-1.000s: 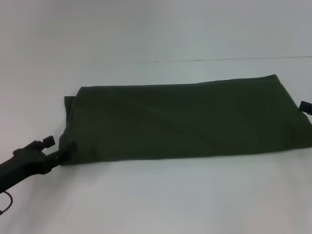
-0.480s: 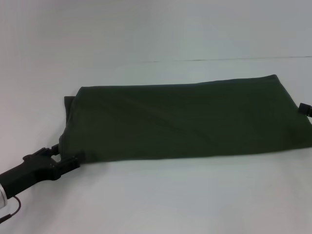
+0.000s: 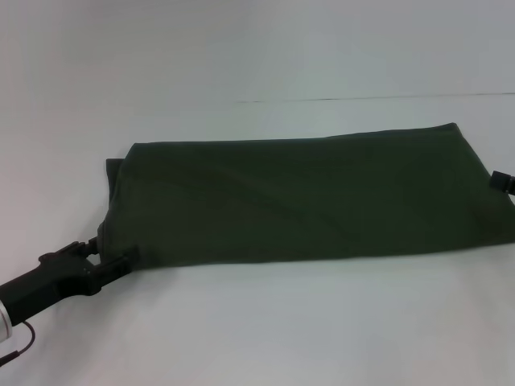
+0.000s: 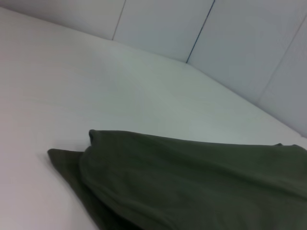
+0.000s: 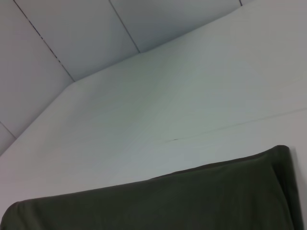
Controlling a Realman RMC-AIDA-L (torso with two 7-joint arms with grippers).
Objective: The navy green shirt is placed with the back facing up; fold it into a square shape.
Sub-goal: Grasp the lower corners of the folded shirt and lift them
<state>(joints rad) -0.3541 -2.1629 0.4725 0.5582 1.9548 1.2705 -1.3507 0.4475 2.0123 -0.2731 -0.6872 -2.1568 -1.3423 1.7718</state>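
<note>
White tabletop (image 3: 257, 330) is seen from the head, with the navy green shirt (image 3: 306, 197) laid on it as a long folded band. The left gripper (image 3: 110, 256) is set at the band's near left corner, its fingers spread around the cloth edge. Only a sliver of the right gripper (image 3: 504, 180) is seen at the right end; its state cannot be told. Stacked folded layers (image 4: 192, 187) and wall panels (image 4: 249, 43) are shown by the left wrist. One smooth far edge (image 5: 158, 201) is shown by the right wrist.

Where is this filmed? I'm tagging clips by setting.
Probably a lab or test bench, not a home: a bare white table, plain white panelled walls, and only the navy green shirt with the left tool at its corner.
</note>
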